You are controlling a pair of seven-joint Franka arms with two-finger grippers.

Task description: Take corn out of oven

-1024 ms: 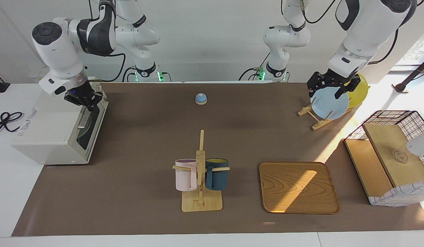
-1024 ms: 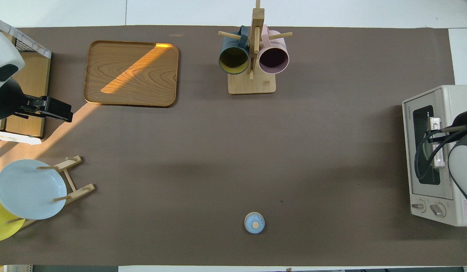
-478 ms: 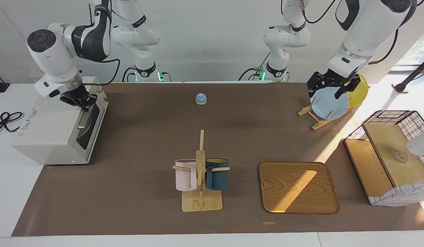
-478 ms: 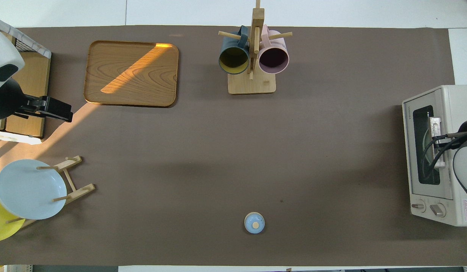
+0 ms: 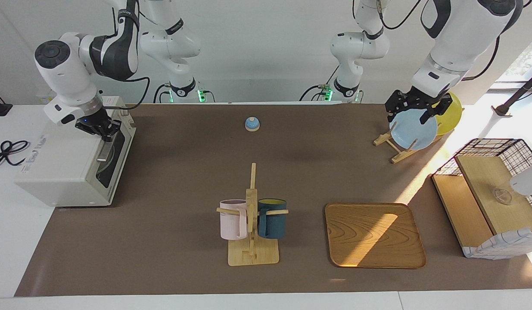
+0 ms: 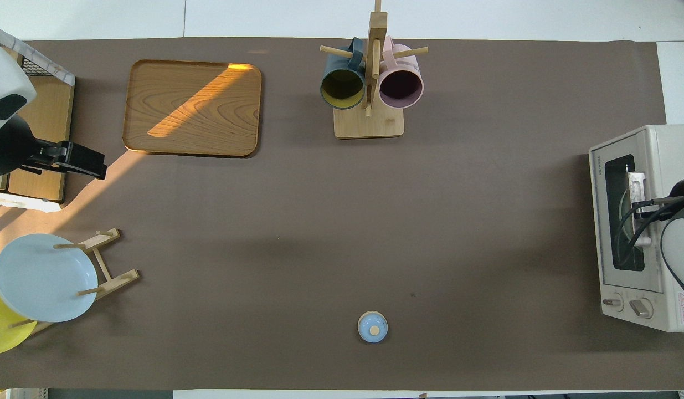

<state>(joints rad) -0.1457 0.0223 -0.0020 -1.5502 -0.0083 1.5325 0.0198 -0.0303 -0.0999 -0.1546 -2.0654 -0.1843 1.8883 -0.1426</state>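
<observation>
The white oven (image 5: 59,168) stands at the right arm's end of the table, its dark glass door (image 5: 116,157) shut. It also shows in the overhead view (image 6: 652,310). The corn is hidden; nothing yellow shows through the glass. My right gripper (image 5: 101,130) is at the top edge of the door, right by the silver bar handle (image 5: 105,151); in the overhead view the arm and its cables cover the middle of the handle (image 6: 635,183). My left gripper (image 5: 414,114) waits open and empty over its own end of the table.
A mug rack (image 5: 251,224) with a pink and a dark mug stands mid-table, a wooden tray (image 5: 373,234) beside it. A small blue bell-like knob (image 5: 252,124) lies near the robots. A plate rack, a yellow plate (image 5: 451,116) and a wire basket (image 5: 490,198) stand at the left arm's end.
My right gripper has shifted a little from the door's front toward the oven's top edge. The door stays shut. The left arm has not moved.
</observation>
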